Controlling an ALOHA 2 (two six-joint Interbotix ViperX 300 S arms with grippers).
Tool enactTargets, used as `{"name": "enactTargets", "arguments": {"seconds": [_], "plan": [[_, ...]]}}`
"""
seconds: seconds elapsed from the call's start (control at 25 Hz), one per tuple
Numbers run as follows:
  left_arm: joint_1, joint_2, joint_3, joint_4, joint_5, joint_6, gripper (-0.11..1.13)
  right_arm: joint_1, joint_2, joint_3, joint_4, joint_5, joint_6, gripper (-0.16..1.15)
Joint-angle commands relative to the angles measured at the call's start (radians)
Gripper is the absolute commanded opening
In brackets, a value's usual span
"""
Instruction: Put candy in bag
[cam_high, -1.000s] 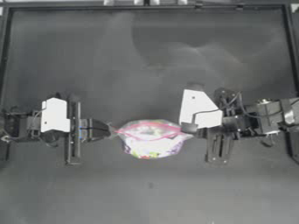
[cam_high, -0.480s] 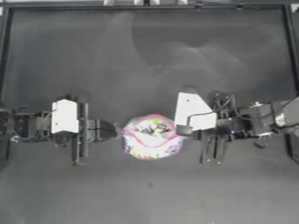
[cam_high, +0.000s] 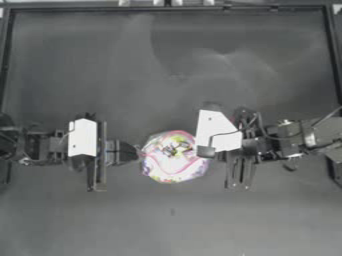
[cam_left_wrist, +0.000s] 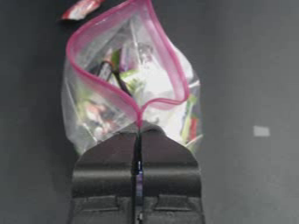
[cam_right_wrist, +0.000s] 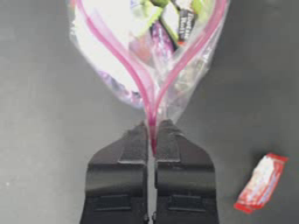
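Observation:
The bag (cam_high: 170, 160), a clear pouch with a pink zip strip and colourful sweets inside, lies at mid-table between both arms. My left gripper (cam_high: 137, 152) is shut on the strip's left end; in the left wrist view the bag (cam_left_wrist: 134, 87) bulges beyond that gripper (cam_left_wrist: 139, 127), its mouth gaping. My right gripper (cam_high: 204, 151) is shut on the strip's right end, and the right wrist view shows this gripper (cam_right_wrist: 152, 131) pinching the bag (cam_right_wrist: 146, 52). The candy (cam_right_wrist: 261, 182), red and white, lies loose on the table beside the right gripper. It also shows past the bag as the candy (cam_left_wrist: 81, 9).
The dark table (cam_high: 167, 60) is bounded by a raised black rim (cam_high: 167, 10) along the far edge. The right arm's white block (cam_high: 215, 131) overhangs the bag's right end.
Both grippers have moved toward each other while holding the bag's ends. The bag went from stretched flat to rounded, and its mouth has opened.

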Motion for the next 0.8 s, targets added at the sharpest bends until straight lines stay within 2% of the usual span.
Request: {"name": "enactTargets", "arguments": {"seconds": [0.04, 0.8], "plan": [[-0.003, 0.011, -0.031, 0.002, -0.009, 0.002, 0.06, 0.002, -0.011, -0.008, -0.003, -0.009, 0.002, 0.05], [-0.003, 0.058, -0.038, 0.002, -0.011, 0.002, 0.06, -0.011, 0.017, 0.015, -0.021, -0.066, 0.011, 0.05]]}}
